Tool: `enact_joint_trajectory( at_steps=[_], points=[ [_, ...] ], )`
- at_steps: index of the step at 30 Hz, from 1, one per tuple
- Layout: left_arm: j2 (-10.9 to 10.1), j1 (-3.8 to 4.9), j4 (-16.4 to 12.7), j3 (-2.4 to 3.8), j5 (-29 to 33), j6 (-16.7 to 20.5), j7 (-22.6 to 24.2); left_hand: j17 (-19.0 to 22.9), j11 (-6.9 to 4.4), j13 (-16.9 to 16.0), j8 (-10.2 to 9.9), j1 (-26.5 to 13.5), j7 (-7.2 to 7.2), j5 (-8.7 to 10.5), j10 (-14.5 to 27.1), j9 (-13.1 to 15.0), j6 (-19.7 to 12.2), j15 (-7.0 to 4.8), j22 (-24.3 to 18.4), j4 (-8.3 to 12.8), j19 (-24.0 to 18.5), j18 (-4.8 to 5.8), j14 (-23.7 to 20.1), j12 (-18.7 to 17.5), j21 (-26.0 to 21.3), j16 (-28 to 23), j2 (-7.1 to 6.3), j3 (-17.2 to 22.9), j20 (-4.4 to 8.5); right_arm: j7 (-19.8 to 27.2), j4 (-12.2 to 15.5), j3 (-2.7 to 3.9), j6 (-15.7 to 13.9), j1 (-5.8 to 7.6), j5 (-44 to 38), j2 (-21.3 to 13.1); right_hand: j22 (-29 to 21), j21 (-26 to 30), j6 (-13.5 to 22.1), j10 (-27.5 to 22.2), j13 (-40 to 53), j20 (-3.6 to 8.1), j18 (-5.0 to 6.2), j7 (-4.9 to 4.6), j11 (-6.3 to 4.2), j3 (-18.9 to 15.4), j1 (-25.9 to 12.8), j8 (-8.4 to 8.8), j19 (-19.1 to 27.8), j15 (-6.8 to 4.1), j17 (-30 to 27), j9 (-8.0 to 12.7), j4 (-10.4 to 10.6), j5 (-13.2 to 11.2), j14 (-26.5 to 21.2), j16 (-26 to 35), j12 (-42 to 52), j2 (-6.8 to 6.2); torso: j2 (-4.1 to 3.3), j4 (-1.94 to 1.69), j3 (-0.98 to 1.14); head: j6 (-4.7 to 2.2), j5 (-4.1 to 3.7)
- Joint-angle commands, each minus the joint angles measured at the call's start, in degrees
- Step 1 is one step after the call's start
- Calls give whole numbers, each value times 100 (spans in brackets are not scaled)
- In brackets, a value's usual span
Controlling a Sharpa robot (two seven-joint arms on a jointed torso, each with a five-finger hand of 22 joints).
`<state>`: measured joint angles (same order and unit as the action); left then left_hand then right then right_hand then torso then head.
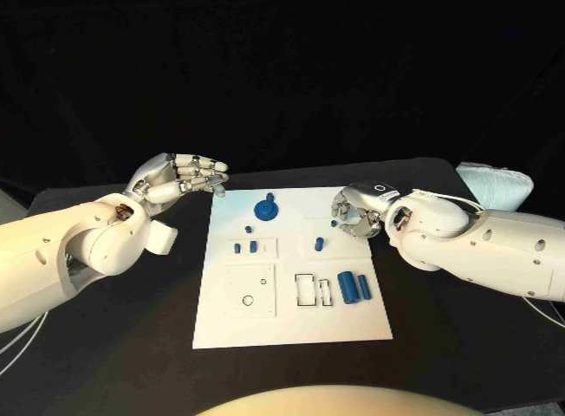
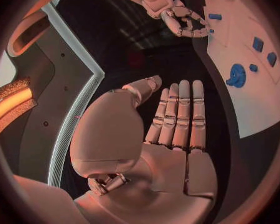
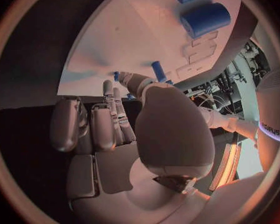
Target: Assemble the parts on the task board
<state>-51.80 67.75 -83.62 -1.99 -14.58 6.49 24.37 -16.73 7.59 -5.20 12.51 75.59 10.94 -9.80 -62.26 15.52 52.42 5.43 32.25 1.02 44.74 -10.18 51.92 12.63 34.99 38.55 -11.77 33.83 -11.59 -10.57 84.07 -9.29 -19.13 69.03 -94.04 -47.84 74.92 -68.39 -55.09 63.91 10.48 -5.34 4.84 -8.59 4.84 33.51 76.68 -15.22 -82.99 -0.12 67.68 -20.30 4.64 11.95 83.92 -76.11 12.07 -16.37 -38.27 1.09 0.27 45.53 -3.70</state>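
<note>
The white task board point(image 1: 295, 325) lies in the middle of the black table point(image 1: 107, 364). A blue gear-like part point(image 1: 266, 208) sits near its far edge, small blue pegs point(image 1: 244, 247) stand in a recess on its left half, another peg point(image 1: 318, 245) stands nearer the right edge, and two blue cylinders point(image 1: 353, 286) lie side by side by the right edge. The left hand point(image 1: 183, 179) hovers off the far left corner — fingers straight and together, holding nothing. The right hand point(image 1: 358, 211) hangs over the far right edge, fingers curled in, holding nothing.
</note>
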Motion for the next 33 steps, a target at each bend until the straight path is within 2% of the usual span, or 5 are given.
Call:
enact_joint_trajectory(
  at_steps=[1,8,12,28,33],
  points=[
    [-7,1,-22,5,186,-47,152,5,45,10,30,71,46,-4,-6,-6,15,-2,-8,4,42,-10,33,-36,-27,-30,11,-39,8,-208,-51,0,-51,-10,-314,58,215,-30,-49,-6,-9,-25,-49,-5,0,-8,-60,20,-32,11,5,5,-16,42,145,-35,-30,17,0,5,6,15,17],
    [-17,1,-34,5,215,-30,138,3,56,16,25,73,64,-3,0,-13,5,2,-11,4,51,-10,43,-48,-33,-43,13,-45,7,-183,-164,0,-56,-70,-287,206,197,6,-87,4,-43,-27,-41,-3,1,29,-48,19,-20,14,-11,6,-19,36,141,-27,-62,51,-1,8,15,29,55],
    [-22,1,-39,5,223,-20,126,2,61,19,22,77,72,-4,4,-16,-1,5,-12,5,56,-10,48,-55,-36,-51,18,-47,7,-155,-222,0,-52,-101,-259,276,202,15,-146,58,-117,-29,-39,5,-5,134,-23,34,-16,14,-16,14,-37,-135,140,-30,-119,91,2,5,13,37,47],
    [-39,2,-60,5,232,0,84,1,68,23,21,85,84,-4,8,-20,-3,8,-13,9,60,-9,52,-63,-40,-61,23,-49,7,-110,-421,0,28,-185,-193,464,265,-63,-354,260,-204,12,-52,84,-71,297,4,-18,-41,-36,12,-14,-78,-136,154,-60,-152,196,2,9,11,75,45],
    [-39,2,-58,5,232,4,65,1,68,23,21,85,84,-4,8,-20,-3,8,-13,9,60,-9,52,-63,-40,-61,23,-49,7,-109,-427,0,78,-198,-204,491,333,-156,-498,371,-253,27,-71,107,-92,409,86,-80,-69,-60,43,-52,-171,-220,163,-84,-183,308,7,12,9,96,41]
  ],
)
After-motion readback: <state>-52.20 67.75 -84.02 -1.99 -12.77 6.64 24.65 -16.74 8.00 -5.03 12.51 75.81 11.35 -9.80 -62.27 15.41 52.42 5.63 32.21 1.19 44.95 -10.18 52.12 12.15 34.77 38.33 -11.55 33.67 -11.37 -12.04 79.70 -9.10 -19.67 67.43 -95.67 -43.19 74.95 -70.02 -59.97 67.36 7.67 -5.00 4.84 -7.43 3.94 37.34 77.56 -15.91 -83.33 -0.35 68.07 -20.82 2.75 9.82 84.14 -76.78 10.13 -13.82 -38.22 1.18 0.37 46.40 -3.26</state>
